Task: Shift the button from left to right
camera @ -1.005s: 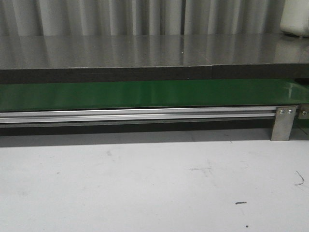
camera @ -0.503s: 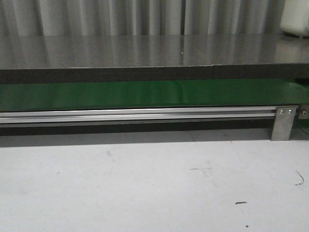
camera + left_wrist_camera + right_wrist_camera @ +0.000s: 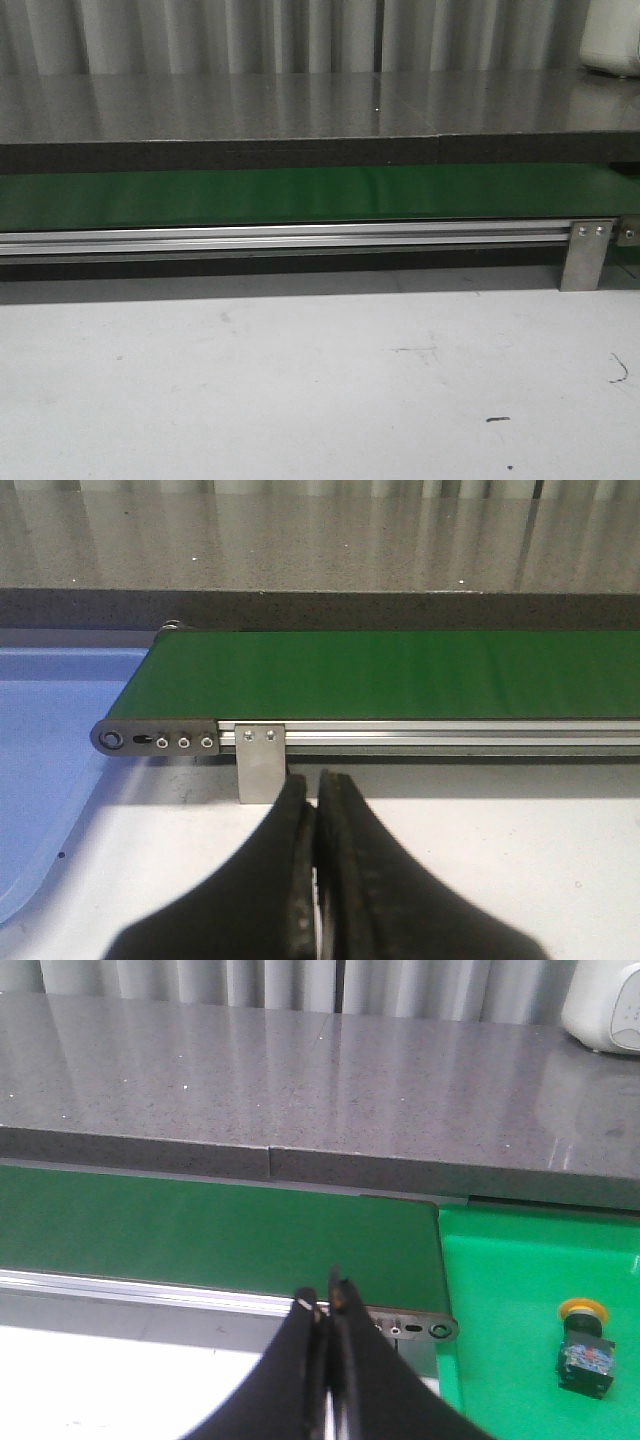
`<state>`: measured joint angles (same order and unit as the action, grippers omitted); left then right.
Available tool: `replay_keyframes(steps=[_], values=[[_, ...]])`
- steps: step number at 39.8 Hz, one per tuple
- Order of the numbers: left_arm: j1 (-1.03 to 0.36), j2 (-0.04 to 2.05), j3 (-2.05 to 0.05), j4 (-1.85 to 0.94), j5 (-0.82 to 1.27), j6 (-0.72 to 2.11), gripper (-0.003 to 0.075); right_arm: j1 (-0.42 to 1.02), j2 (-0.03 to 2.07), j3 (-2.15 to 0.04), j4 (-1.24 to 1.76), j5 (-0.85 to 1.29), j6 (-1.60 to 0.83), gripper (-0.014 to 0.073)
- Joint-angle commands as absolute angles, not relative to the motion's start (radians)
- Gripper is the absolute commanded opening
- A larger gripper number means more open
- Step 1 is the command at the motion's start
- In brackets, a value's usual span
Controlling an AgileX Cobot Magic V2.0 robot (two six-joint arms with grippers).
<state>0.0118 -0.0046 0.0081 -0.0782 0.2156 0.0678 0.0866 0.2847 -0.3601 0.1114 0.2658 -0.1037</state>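
Button (image 3: pixel 584 1345) lies on green tray (image 3: pixel 510 1300) right of belt (image 3: pixel 210 1240). Left gripper (image 3: pixel 317 792) and right gripper (image 3: pixel 323 1303) both pressed together, empty.

Your left gripper (image 3: pixel 317 785) shows only in its own wrist view: the two black fingers (image 3: pixel 290 860) are pressed together along their length, tips meeting, with nothing between them. Your right gripper (image 3: pixel 322 1305) looks the same in its wrist view, its black fingers (image 3: pixel 300 1360) closed against each other down to the tips and holding nothing. Both pairs of fingers point forward and slightly down. Neither arm nor gripper appears in the front view, so you cannot read the arm poses from there.
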Motion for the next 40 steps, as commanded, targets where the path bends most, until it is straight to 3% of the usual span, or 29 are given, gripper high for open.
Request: replay_keyframes(steps=[1, 22, 40], values=[[0.013, -0.022, 0.037, -0.088, 0.128, 0.061, -0.0021, 0.064, 0.254, -0.348, 0.113, 0.161, -0.116, -0.0070], [0.013, -0.022, 0.037, -0.088, 0.128, 0.061, -0.0021, -0.022, -0.028, 0.023, 0.133, 0.093, -0.115, -0.0070], [0.013, -0.022, 0.037, -0.088, 0.128, 0.061, -0.0021, -0.022, -0.027, 0.019, 0.133, 0.126, -0.115, -0.0070]])
